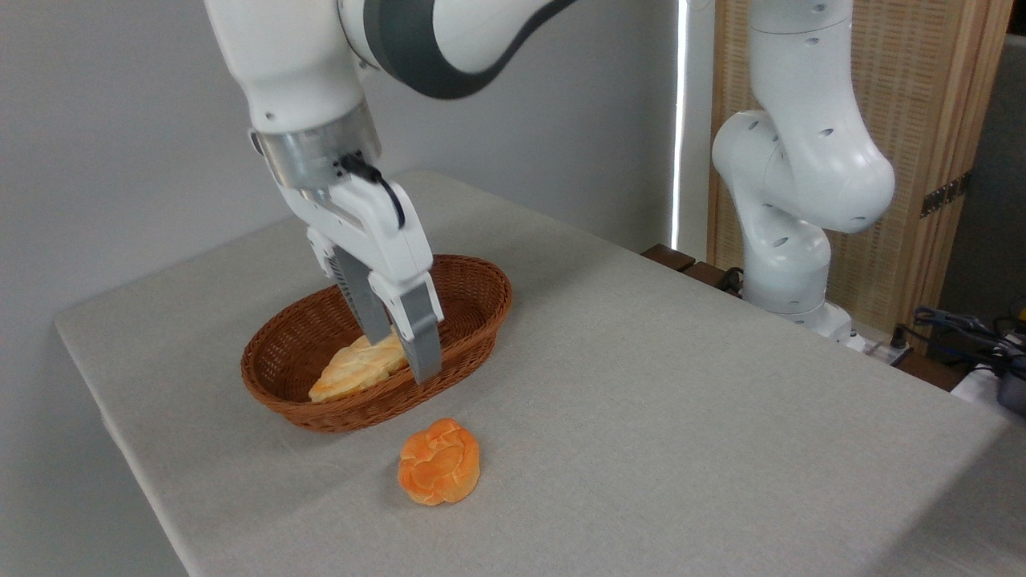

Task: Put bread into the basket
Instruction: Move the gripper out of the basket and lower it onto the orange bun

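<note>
The bread (439, 473), a small round bright-orange bun with a knotted, rose-like lobed top, lies on the pale grey cloth-covered tabletop (681, 385), just in front of the basket and outside it, not touching the rim. The basket (469, 300) is a shallow oval of dark reddish-brown wicker with a tightly woven wall and a braided rim, several times wider than the bun. Inside it lies a pale yellow, elongated, leaf-shaped pastry (353, 370) with a ridged, layered surface, resting along the near side of the basket floor. The white robot arm reaches down from the upper left, and its claw (398, 354) hangs over the basket with two grey ribbed fingers (423, 340) pointing downward and tilted slightly to the right. The fingers stand wide apart with nothing between them; the nearer tip shows in front of the basket's near rim, while the farther one drops toward the pastry. The bun lies well clear of the claw. The arm's white jointed base (789, 200) stands at the tabletop's far right edge before a slatted wooden screen (938, 120).
</note>
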`<state>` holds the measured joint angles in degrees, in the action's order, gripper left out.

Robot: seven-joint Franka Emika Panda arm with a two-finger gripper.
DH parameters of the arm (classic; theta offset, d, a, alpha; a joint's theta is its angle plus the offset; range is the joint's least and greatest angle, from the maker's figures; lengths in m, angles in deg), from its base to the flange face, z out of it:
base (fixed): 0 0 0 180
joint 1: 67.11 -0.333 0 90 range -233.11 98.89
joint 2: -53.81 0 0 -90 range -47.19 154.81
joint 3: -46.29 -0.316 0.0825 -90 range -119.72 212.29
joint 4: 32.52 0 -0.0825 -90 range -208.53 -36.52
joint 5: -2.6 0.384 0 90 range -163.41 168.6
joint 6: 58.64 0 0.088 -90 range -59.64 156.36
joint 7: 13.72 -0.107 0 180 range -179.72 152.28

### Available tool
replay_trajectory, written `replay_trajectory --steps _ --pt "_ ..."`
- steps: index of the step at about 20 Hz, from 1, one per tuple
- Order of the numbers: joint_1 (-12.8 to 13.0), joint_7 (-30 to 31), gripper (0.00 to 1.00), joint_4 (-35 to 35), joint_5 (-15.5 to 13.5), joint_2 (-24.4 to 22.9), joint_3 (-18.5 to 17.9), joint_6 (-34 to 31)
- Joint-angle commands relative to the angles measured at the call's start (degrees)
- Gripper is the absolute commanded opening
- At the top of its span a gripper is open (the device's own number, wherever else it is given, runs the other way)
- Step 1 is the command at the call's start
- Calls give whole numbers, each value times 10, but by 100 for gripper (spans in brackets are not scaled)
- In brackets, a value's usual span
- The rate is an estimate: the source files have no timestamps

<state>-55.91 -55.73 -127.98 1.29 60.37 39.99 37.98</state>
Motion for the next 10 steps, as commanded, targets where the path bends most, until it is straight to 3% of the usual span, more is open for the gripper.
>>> replay_trajectory --steps 1,10 --pt "-2 -72 100 -49 -2 -1 -9 32" --pt "-3 -73 100 -58 -3 58 -18 114"
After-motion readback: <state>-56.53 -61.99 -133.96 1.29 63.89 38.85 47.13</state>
